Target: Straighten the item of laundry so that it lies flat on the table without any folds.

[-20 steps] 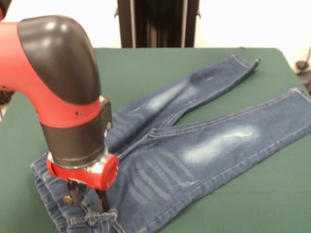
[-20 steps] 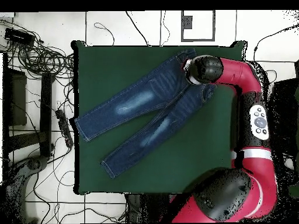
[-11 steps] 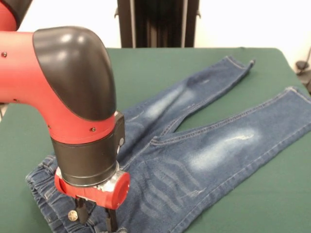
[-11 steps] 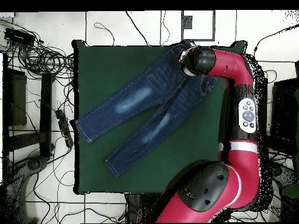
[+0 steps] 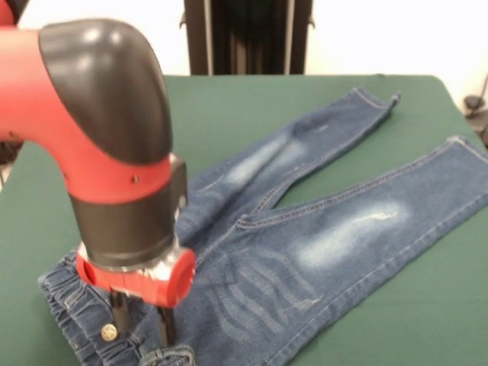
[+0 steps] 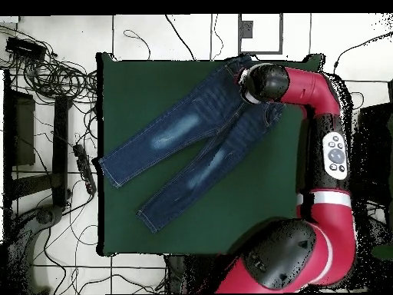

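The item of laundry (image 5: 328,229), a small pair of blue jeans with pale faded patches, lies spread on the green table (image 5: 229,99). Its legs fan out to the far right and its waistband lies at the near left. My gripper (image 5: 142,326) stands on the waistband beside the brass button (image 5: 109,332), open over the gathered denim, and a pocket's stitched edge shows at its right. From overhead, the jeans (image 6: 184,138) run diagonally across the table (image 6: 253,192). There the arm's wrist (image 6: 261,83) covers the gripper and the waistband.
The red arm (image 6: 330,154) hangs over the table's right edge in the overhead view. Cables and a power strip (image 6: 80,157) lie on the floor left of the table. A black stand (image 5: 244,34) rises beyond the table's far edge.
Over the last second the jeans slid with the gripper toward the waistband's corner of the table. Since half a second ago the gripper has risen slightly.
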Tool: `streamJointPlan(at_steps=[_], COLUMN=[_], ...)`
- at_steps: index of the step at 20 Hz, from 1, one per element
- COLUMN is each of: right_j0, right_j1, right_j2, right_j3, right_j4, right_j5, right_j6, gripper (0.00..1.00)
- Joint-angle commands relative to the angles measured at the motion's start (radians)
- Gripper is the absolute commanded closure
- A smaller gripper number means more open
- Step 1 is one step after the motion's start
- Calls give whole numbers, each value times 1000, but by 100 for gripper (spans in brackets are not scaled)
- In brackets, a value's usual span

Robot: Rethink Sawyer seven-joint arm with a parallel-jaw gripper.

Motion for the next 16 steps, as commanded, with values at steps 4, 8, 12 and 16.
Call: streamJointPlan(at_steps=[4,8,12,16], right_j0=[-69,-110,-120,-117], right_j1=[-254,-261,-245,-291], right_j2=[-87,-76,-60,-58], right_j3=[409,385,346,370], right_j4=[-1,-17,-23,-12], right_j5=[-123,-108,-88,-61], right_j6=[-123,-192,-233,-216], gripper=[0,0,0,0])
